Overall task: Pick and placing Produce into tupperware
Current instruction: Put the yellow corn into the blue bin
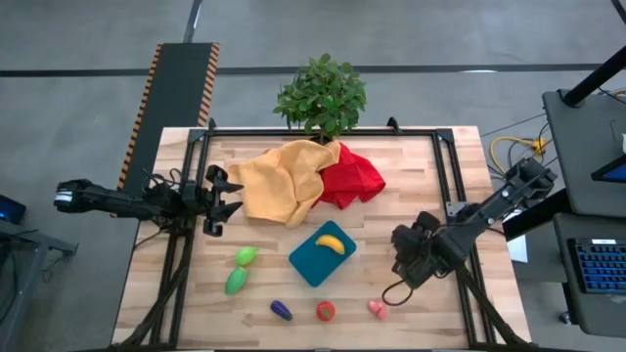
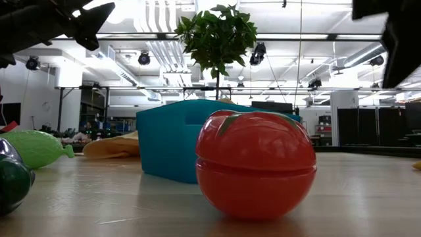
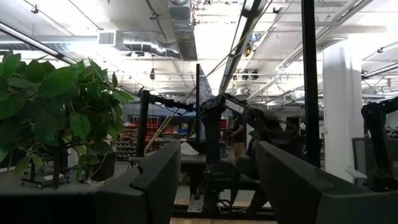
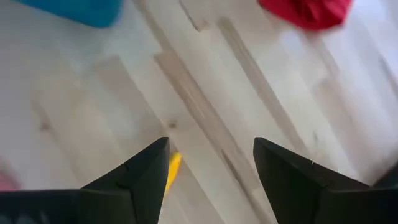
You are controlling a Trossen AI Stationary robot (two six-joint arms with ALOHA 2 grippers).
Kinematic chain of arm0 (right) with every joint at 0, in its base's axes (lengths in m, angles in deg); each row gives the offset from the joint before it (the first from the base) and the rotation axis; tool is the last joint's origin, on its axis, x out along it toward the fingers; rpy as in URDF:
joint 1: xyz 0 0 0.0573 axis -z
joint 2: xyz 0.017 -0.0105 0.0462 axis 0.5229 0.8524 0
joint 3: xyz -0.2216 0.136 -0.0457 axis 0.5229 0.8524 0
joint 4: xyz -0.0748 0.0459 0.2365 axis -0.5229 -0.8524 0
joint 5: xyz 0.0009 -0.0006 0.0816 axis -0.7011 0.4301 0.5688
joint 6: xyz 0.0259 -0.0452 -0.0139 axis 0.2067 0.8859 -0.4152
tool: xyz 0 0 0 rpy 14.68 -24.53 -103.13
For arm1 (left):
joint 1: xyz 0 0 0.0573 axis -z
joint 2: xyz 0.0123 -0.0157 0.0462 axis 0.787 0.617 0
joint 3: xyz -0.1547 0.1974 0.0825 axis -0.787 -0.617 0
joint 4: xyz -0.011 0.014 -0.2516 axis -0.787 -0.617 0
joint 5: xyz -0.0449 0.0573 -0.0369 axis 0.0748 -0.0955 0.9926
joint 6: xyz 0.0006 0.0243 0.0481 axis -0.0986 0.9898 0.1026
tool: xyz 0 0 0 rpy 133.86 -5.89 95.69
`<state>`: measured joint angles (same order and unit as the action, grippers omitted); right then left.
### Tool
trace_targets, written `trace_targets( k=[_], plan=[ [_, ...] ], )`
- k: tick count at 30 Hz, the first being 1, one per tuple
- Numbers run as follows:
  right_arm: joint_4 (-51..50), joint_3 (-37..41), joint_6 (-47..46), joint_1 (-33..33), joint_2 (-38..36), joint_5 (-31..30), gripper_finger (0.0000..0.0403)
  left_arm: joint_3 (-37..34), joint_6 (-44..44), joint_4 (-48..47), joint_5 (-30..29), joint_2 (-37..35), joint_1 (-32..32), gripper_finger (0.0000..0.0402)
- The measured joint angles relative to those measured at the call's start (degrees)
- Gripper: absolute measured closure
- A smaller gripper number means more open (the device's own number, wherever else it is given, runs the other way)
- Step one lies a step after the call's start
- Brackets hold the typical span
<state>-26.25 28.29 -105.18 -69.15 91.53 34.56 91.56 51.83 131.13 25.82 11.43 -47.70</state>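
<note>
The teal tupperware (image 1: 315, 262) sits mid-table with the yellow banana (image 1: 331, 242) lying inside it. Two green pieces (image 1: 245, 256) (image 1: 236, 282), the purple eggplant (image 1: 281, 310), the red tomato (image 1: 325, 311) and the pink berry (image 1: 378, 309) rest on the wood near the front edge. My right gripper (image 1: 403, 266) hangs open to the right of the tupperware. In its wrist view (image 4: 211, 168), a small orange-yellow piece (image 4: 175, 168) lies on the table below, close beside one finger. My left gripper (image 1: 221, 200) is open and level at the table's left, by the yellow cloth.
A yellow cloth (image 1: 279, 181) and a red cloth (image 1: 352, 178) lie crumpled at the far side, in front of a potted plant (image 1: 321, 93). A black frame (image 1: 445, 161) borders the table. Bare wood shows between the tupperware and my right gripper.
</note>
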Motion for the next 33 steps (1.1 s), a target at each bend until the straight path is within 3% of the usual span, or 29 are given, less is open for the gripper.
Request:
trace_targets(
  k=[7,16,33],
  plan=[
    [2.5,5.9,-11.9,-1.0,-0.1,3.0,0.0177,0.0,-0.1,0.0,0.0,0.5,0.0,0.0206],
    [20.1,13.9,-12.0,-2.1,0.0,5.2,0.0177,0.0,-0.2,0.0,0.0,0.7,0.0,0.0206],
    [32.1,21.7,-17.0,-5.7,0.0,7.1,0.0177,0.0,-0.2,0.0,0.0,0.7,0.0,0.0206]
  ],
)
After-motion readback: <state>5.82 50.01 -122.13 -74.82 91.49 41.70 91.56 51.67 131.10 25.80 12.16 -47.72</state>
